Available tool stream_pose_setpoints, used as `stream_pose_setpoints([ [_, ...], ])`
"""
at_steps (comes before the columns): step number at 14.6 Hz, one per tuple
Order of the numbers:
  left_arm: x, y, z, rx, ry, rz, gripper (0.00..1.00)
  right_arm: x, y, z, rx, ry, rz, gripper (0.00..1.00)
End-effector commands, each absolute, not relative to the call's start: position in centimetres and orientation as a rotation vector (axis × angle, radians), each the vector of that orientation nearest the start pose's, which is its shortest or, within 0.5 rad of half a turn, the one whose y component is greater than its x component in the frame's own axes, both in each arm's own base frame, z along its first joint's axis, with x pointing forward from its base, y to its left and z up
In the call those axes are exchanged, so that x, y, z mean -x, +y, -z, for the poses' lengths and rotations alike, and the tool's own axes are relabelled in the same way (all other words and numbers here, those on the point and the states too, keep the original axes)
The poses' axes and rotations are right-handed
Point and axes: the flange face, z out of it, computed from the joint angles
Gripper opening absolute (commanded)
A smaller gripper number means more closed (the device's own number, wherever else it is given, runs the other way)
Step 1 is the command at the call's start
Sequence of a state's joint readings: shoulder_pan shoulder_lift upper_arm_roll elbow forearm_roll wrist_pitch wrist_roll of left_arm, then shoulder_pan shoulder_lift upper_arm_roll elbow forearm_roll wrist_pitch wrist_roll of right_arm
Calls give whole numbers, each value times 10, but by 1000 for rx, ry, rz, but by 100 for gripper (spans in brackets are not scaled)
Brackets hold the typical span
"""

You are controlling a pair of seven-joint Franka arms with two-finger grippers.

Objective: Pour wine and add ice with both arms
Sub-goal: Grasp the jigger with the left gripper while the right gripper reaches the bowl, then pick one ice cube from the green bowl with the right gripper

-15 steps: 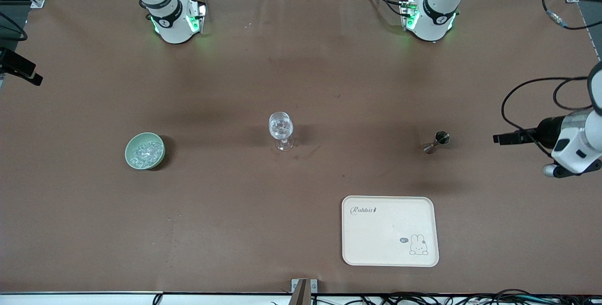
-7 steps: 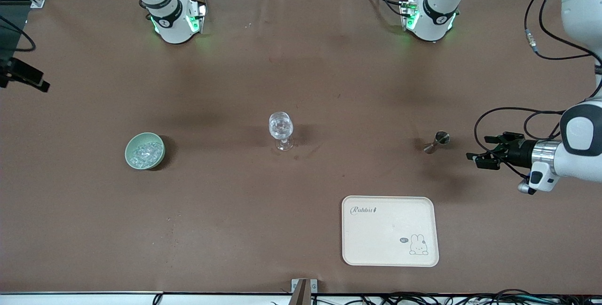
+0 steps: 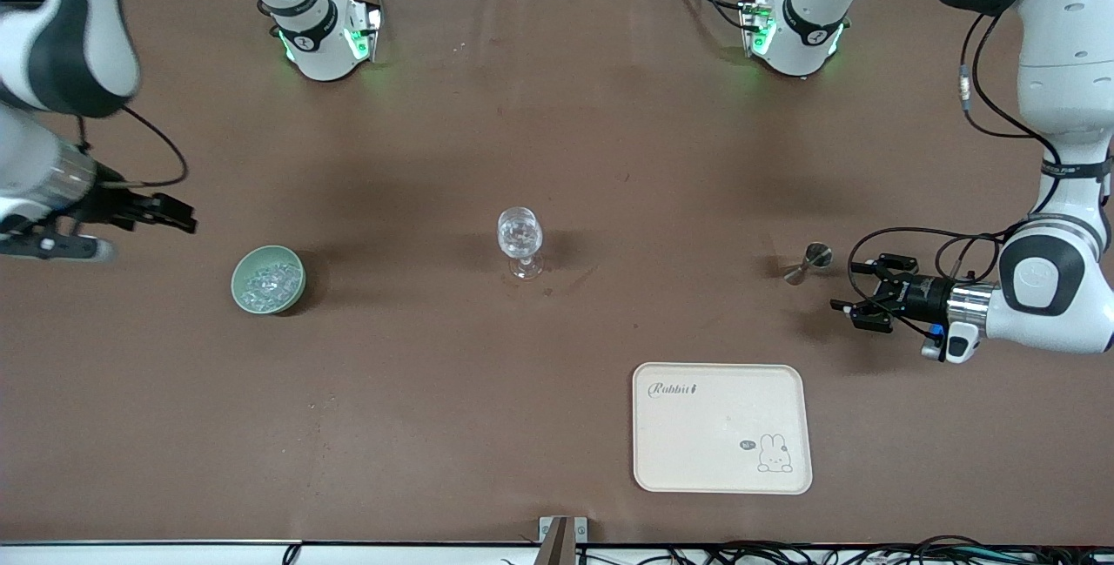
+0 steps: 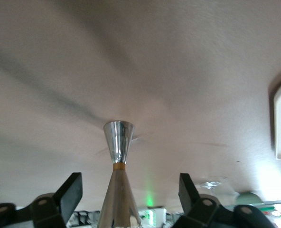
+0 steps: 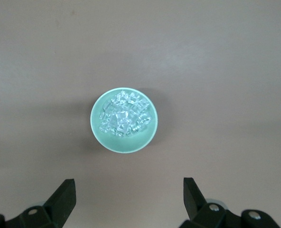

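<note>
peering from the left wrist, open left hand [image 4: 126, 190] frames jigger [image 4: 118, 142].

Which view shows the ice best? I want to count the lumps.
The right wrist view: it looks straight down into the green bowl, the ice filling it. The front view shows only a small glitter; the left wrist view shows none.

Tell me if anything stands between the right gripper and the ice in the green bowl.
Nothing visible does. The right gripper, fingers open, is over bare table beside the green bowl toward the right arm's end, and the ice lies uncovered in it. The wine glass stands well clear, mid-table.
</note>
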State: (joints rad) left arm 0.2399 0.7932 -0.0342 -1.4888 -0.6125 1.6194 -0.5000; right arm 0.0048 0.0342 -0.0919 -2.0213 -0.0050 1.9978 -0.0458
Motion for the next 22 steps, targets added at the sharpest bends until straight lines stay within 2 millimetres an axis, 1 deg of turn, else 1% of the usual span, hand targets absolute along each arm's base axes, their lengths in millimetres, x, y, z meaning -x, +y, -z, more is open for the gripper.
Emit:
stream_pose_setpoints([
  [1, -634, 79, -158, 2954, -1694, -1453, 85, -544, -33, -371, 3150, -37, -107, 100],
  [3, -625, 74, -145, 2921, -1720, -1519, 79, -547, -28, -332, 3148, -150, -94, 100],
  [5, -618, 69, -136, 2891, -1747, -1576, 76, -546, -28, -298, 3145, -271, -40, 100],
  [6, -616, 62, -135, 2885, -1741, -1599, 76, -546, -28, -285, 3142, -310, -35, 100],
  [7, -613, 61, -133, 2876, -1739, -1614, 75, -546, -29, -276, 3140, -331, -40, 100],
  [8, -612, 60, -133, 2872, -1737, -1621, 74, -547, -27, -270, 3140, -340, -43, 97],
  [10, -609, 59, -131, 2861, -1738, -1640, 68, -546, -25, -249, 3143, -350, -17, 95],
  [11, -608, 58, -132, 2857, -1731, -1655, 65, -542, -25, -242, 3146, -353, 12, 90],
  [12, -608, 56, -133, 2836, -1741, -1668, 61, -540, -25, -238, 3146, -360, 19, 83],
  [15, -605, 56, -137, 2804, -1735, -1719, 52, -540, -25, -229, 3142, -400, 16, 65],
  [18, -605, 57, -137, 2799, -1732, -1734, 44, -539, -23, -224, 3140, -407, 6, 56],
  [21, -605, 55, -137, 2800, -1729, -1735, 34, -540, -20, -220, 3140, -412, 13, 54],
  [22, -605, 54, -136, 2802, -1731, -1741, 32, -539, -19, -216, 3140, -415, 14, 52],
])
